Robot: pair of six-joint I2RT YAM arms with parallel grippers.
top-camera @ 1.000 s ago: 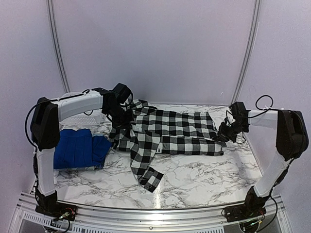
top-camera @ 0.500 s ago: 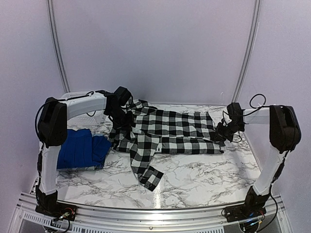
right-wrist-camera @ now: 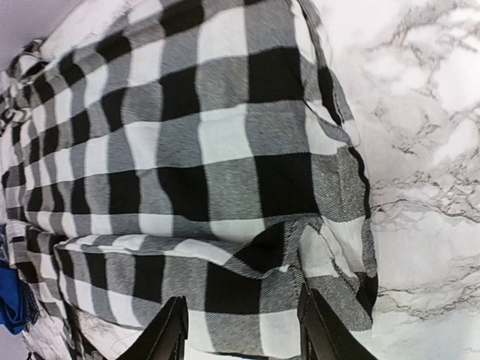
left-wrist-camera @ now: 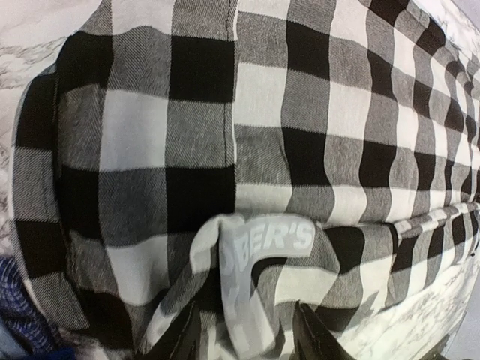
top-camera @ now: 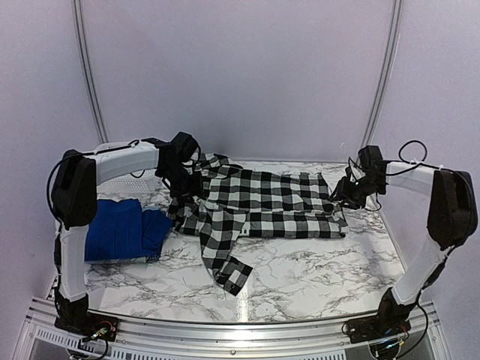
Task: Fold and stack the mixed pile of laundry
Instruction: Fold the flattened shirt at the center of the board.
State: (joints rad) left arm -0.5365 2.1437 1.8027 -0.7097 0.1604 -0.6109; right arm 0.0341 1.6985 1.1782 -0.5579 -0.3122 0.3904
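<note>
- Nearest the arm bases, a loose sleeve (top-camera: 227, 266) of the black-and-white buffalo-check flannel shirt (top-camera: 262, 204) trails from its body towards the front of the white marble-patterned table (top-camera: 315, 281). It is not yet folded in. I judge it the main hazard: any lift or slide of the shirt would drag it and skew the fold.
- Left of the flannel shirt, just beside its collar end, lies a folded royal-blue shirt (top-camera: 120, 229). A careless tug at that end could pull this pile out of shape.
- The flannel shirt itself lies spread lengthwise across the table's middle, one long edge doubled over.
- Over its left end hangs the left gripper (left-wrist-camera: 244, 334), fingers apart, a white printed label (left-wrist-camera: 259, 247) lying between them. Closing here might pinch only the label or a single layer.
- Over its right end sits the right gripper (right-wrist-camera: 244, 330), fingers likewise apart above the hem and holding nothing. With neither end pinned, the doubled edge could spring open.
</note>
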